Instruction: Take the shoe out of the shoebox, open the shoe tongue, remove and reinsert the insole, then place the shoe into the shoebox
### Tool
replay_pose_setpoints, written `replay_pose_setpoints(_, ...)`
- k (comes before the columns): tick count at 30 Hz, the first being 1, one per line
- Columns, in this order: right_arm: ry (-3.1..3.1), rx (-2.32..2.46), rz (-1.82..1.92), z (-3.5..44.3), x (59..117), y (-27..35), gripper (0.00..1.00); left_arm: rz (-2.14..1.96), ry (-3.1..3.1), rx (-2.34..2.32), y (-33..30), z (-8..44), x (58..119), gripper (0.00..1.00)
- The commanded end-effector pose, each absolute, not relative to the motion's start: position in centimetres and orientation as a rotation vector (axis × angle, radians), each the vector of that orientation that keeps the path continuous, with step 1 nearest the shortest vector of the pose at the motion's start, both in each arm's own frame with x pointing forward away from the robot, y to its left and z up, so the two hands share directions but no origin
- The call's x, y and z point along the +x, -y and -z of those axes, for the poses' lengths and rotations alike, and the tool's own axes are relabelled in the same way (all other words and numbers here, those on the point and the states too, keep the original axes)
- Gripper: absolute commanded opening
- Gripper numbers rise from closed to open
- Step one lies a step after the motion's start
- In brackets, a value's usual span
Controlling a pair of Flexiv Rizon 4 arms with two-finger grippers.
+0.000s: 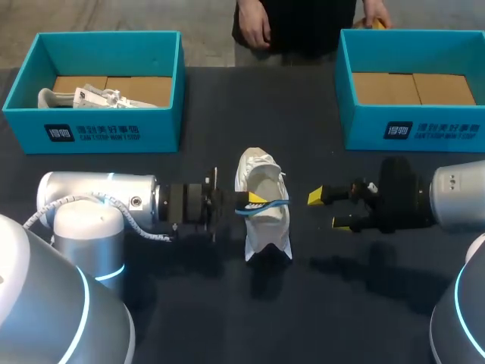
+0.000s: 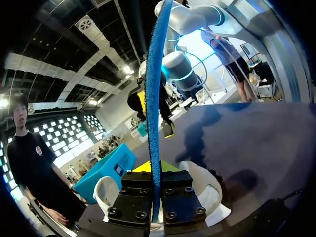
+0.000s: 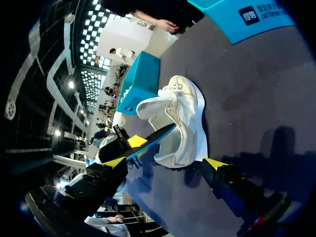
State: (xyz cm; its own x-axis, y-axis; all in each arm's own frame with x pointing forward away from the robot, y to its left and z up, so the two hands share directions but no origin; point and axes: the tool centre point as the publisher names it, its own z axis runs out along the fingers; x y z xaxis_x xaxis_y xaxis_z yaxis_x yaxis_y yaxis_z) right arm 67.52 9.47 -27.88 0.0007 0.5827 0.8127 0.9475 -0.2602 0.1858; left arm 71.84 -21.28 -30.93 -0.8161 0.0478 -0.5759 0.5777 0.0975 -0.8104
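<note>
A white shoe (image 1: 265, 178) lies in the middle of the dark table, toe towards the far side. My left gripper (image 1: 256, 199) is shut on a blue insole (image 1: 274, 203), holding it over the shoe's opening. In the left wrist view the insole (image 2: 154, 98) runs edge-on out from between the shut fingers of my left gripper (image 2: 152, 169), with the shoe (image 2: 205, 185) under it. My right gripper (image 1: 327, 210) stands open just right of the shoe, holding nothing. From the right wrist view, the shoe (image 3: 185, 113) and insole (image 3: 155, 137) lie ahead of my right gripper (image 3: 165, 163).
A teal shoebox (image 1: 106, 133) at the back left holds another white shoe (image 1: 83, 97). A second teal shoebox (image 1: 417, 129) at the back right shows only its brown cardboard floor. Dark table stretches in front of the shoe.
</note>
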Motion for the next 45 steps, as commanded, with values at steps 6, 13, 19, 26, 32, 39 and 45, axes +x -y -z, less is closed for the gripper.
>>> replay_pose_setpoints(6, 1.574, -1.87, 1.163, 27.8, 67.4, -9.6, 1.0, 1.751, -1.993, 0.605, 21.3, 31.4, 72.2, 0.0)
replay_pose_setpoints(13, 1.574, -1.87, 1.163, 27.8, 67.4, -9.6, 1.0, 1.742, -1.998, 0.603, 21.3, 31.8, 72.2, 0.0)
replay_pose_setpoints(19, 1.574, -1.87, 1.163, 27.8, 67.4, -9.6, 1.0, 1.728, -2.006, 0.602, 21.3, 32.3, 72.4, 0.0)
replay_pose_setpoints(26, 1.574, -1.87, 1.163, 27.8, 67.4, -9.6, 1.0, 1.715, -2.014, 0.6, 21.4, 32.9, 72.6, 0.0)
replay_pose_setpoints(32, 1.574, -1.87, 1.163, 27.8, 67.4, -9.6, 1.0, 1.706, -2.011, 0.586, 21.8, 33.2, 73.1, 0.0)
replay_pose_setpoints(39, 1.574, -1.87, 1.163, 27.8, 67.4, -9.6, 1.0, 1.694, -2.02, 0.571, 21.6, 33.6, 73.9, 0.0)
replay_pose_setpoints(45, 1.574, -1.87, 1.163, 27.8, 67.4, -9.6, 1.0, 1.676, -2.029, 0.563, 21.3, 34.1, 74.6, 0.0)
